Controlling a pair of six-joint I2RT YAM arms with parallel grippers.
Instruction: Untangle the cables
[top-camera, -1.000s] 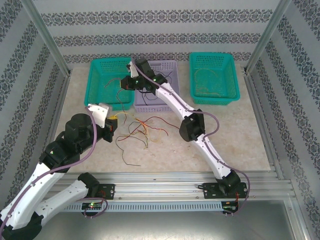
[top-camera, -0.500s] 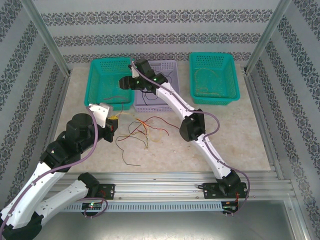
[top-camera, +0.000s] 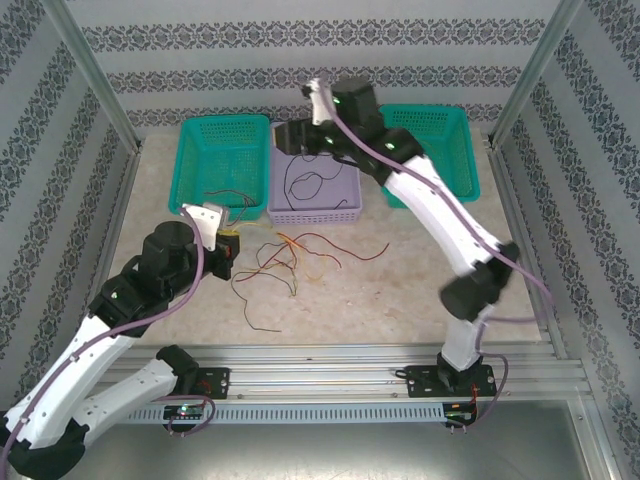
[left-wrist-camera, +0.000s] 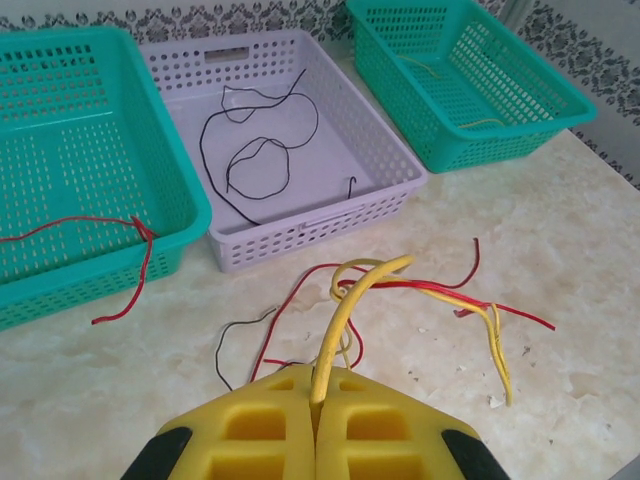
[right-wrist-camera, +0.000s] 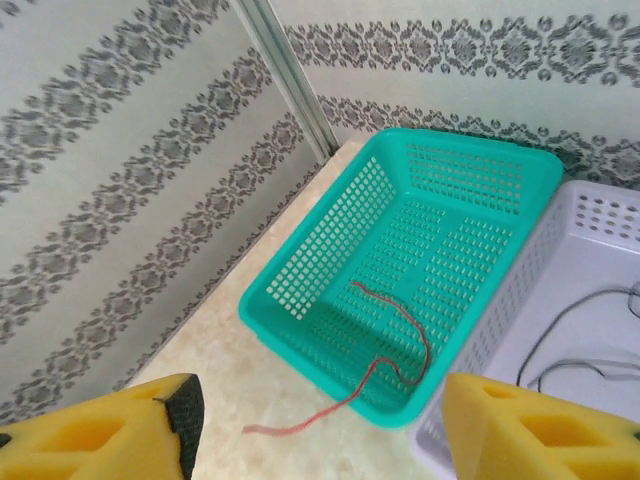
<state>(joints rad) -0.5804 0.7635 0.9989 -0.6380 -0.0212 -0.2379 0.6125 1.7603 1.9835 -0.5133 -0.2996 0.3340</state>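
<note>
L pincer (left-wrist-camera: 316, 398) clamped on limp yellow cable (left-wrist-camera: 345, 310) nr lilac basket (left-wrist-camera: 300, 228); R pincer (right-wrist-camera: 318, 420) agape, empty. Cable prob. light, springy: grip near ends.

Inside the lilac basket (left-wrist-camera: 300, 228): black cables (left-wrist-camera: 250, 165), loosely looped. Just left of it, a teal basket (left-wrist-camera: 60, 275) with a red cable (left-wrist-camera: 140, 240) draped over the front wall. Right of it, a second teal basket (left-wrist-camera: 470, 150). In front of it, on the table (left-wrist-camera: 570, 250): tangled red strands (left-wrist-camera: 430, 288), a short black strand (left-wrist-camera: 222, 350), and the left gripper (left-wrist-camera: 316, 378), pads pressed together on a yellow cable (left-wrist-camera: 350, 298).
</note>
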